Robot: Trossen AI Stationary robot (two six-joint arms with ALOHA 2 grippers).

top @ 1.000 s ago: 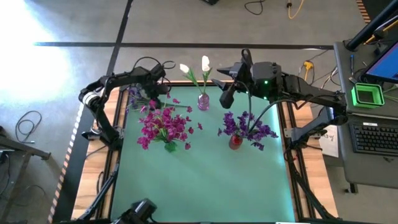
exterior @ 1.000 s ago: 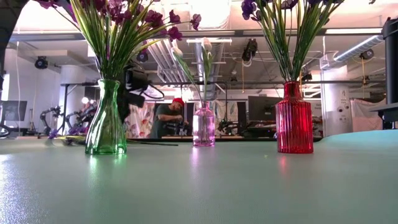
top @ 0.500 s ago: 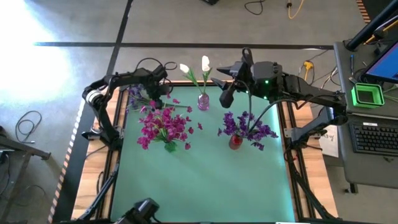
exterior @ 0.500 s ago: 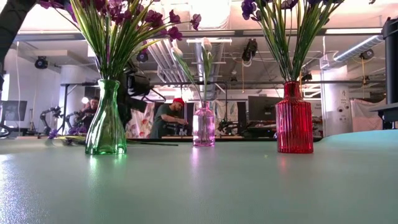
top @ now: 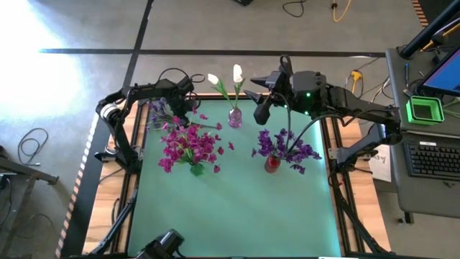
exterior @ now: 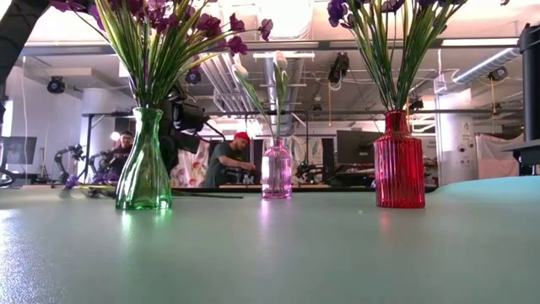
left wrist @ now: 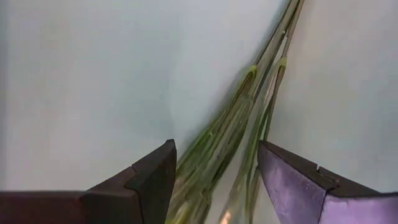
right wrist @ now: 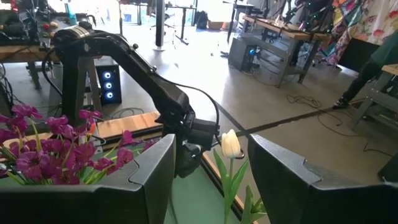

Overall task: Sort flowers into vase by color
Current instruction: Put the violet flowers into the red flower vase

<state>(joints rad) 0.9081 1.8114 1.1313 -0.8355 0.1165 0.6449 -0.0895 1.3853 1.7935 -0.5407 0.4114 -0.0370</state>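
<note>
High view shows the green worktop (top: 237,208) with three vases in a loose row: a green glass vase (top: 196,169) packed with magenta-pink flowers (top: 188,145), a small pink vase (top: 235,119) holding two white buds (top: 237,73), and a ribbed red vase (top: 272,164) full of purple flowers (top: 285,146). Each colour has its own vase, so the sorting looks nearly done; what is left appears to be a few loose stems (top: 159,115) lying flat near the far left corner of the worktop. The left gripper (top: 181,109) is down over that spot, and the left wrist view shows why: its two dark fingers stand apart on either side of a bundle of thin green stems (left wrist: 230,149), not yet pinching them. The stems are slender, smooth and springy-looking, lying pressed to the matte surface, so a low, square approach probably suits them. The right gripper (top: 261,114) hangs above the far edge, between the pink vase and the red one, its jaws parted with nothing between them, probably waiting clear of the blooms. In the low view the vases read as glossy moulded glass, the green one flared at the neck, the red one fluted, with stems fanning upward. A person (exterior: 229,160) sits in the room behind.
</note>
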